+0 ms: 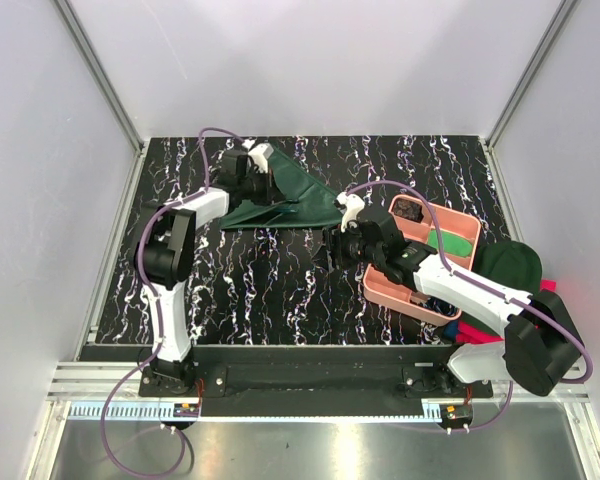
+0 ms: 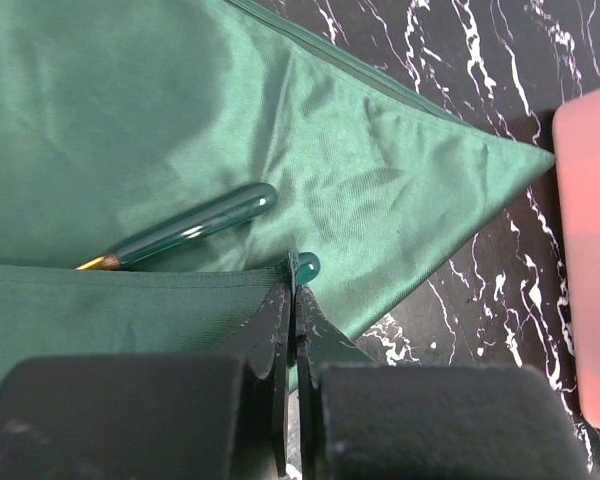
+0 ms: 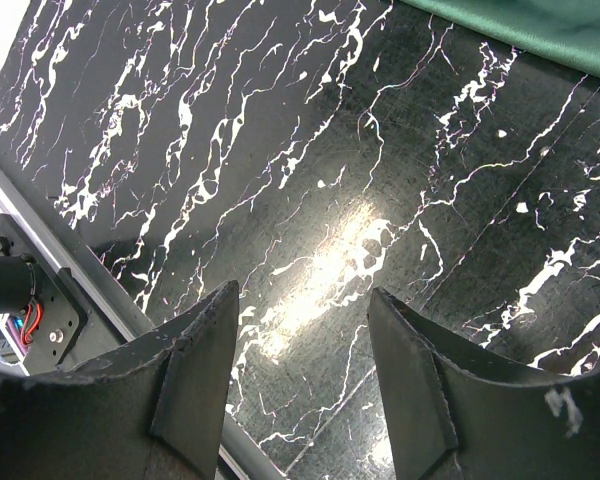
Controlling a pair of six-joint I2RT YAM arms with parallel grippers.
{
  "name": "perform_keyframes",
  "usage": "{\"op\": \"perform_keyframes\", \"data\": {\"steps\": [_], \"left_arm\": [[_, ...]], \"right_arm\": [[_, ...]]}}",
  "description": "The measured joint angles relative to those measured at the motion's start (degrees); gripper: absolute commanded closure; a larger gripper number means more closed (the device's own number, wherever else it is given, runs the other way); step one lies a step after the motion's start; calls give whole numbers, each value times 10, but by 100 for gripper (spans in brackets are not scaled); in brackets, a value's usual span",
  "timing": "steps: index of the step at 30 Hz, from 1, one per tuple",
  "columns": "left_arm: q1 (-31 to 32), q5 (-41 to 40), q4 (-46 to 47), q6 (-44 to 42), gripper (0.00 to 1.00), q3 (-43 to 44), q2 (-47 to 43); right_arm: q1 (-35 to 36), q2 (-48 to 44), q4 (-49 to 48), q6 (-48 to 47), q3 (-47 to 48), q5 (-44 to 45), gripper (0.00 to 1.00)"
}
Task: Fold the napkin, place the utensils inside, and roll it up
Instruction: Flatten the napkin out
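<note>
Left gripper [image 2: 293, 296] has its jaws pressed fully together on the near folded edge of the napkin [image 2: 280, 130], with a small peak of dark green cloth caught between the tips. As I read it, the pinch is there to draw this flap over the utensils [image 2: 190, 232] and begin the roll. The napkin lies toward the far middle of the table [image 3: 310, 200], folded to a triangle whose point reaches toward the pink tray [image 2: 592, 250] without touching it. One utensil, a slim teal handle with a gold-coloured neck, rests slantwise on the open cloth just beyond the flap, its gold end running to the flap's edge. Another's rounded teal tip [image 2: 308, 266] peeps out from under that edge right beside the fingertips; whether the jaws nip it as well cannot be told. Laying the pieces along the fold line looks meant to keep them trapped once the cloth is rolled. Right gripper [image 3: 300, 300] hangs apart from the napkin, near the tray's corner in the top view, jaws standing well apart over bare marbled tabletop, holding and touching nothing; it is probably parked out of the way
</note>
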State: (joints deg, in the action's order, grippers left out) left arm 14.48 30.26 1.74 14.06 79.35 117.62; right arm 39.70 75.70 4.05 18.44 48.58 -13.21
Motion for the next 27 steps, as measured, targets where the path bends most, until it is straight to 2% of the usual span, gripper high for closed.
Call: {"op": "perform_keyframes", "data": {"steps": [27], "left_arm": [[55, 7, -29, -28, 100, 21, 37]], "right_arm": [[0, 17, 0, 10, -3, 0, 37]]}}
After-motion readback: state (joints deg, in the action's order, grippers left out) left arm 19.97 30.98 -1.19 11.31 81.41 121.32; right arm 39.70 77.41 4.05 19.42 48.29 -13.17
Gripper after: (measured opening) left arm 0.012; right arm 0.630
